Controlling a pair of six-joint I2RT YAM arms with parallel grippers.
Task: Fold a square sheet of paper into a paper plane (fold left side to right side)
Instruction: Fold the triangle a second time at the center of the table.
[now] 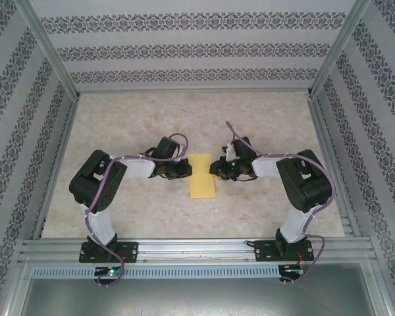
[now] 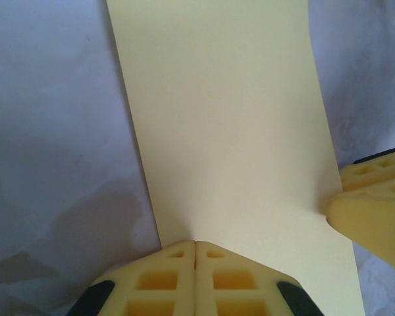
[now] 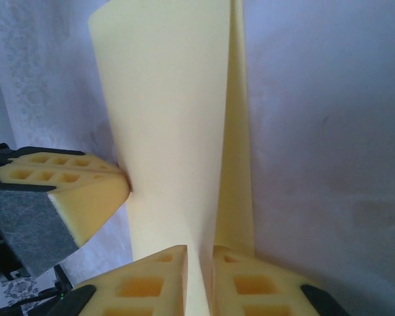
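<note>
The square sheet of paper [image 1: 202,176], folded to a narrow strip, lies mid-desk [image 1: 131,125] between both sets of jaws. The left gripper [image 2: 195,242] is clenched tight, tips touching the strip's left edge. The right gripper [image 3: 199,249] has a slim gap with the paper's edge running into it; I cannot tell whether it pinches. Both arms bend inward, elbows out, wrists low.

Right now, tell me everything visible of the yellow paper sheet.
The yellow paper sheet is plain and thin, a narrow rectangle lying on the marbled table. It looks folded over, the layers gaping slightly. The shut left claw touches one long edge; the right claw straddles the other, jaws slightly apart.
</note>
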